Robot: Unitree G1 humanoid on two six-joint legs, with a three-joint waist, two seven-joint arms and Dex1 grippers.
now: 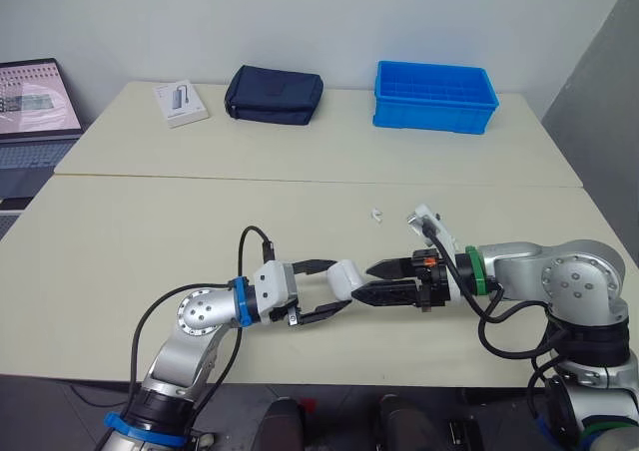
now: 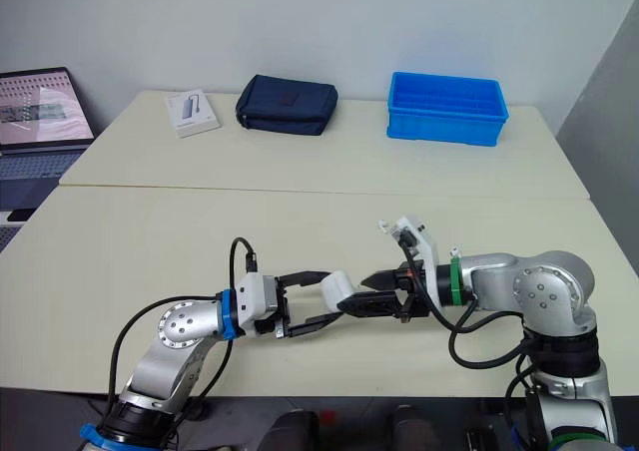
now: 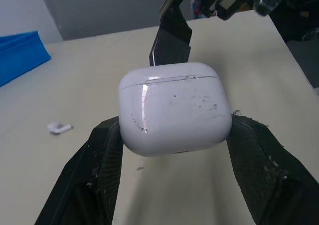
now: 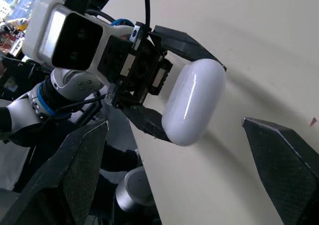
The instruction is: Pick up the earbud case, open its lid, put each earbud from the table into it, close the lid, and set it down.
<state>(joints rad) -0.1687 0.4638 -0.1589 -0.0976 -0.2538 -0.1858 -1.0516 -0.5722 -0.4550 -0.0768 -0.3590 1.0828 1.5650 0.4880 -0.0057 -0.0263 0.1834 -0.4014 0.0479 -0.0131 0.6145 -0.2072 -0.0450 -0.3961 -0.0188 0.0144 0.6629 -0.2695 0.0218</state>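
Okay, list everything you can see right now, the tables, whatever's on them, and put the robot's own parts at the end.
near table: one, beige, in front
far table: one, beige, butted behind it
earbud case: one, white, lid closed, held over the near table
earbuds: two, white, near table, one beyond the case, one farther right
storage bin: one, blue, far table, right
zip pouch: one, navy, far table, middle
small box: one, white, left of the pouch
laptop: one, grey, open, left of the far table
left end effector: black, shut on the case
right end effector: black, open, facing the case
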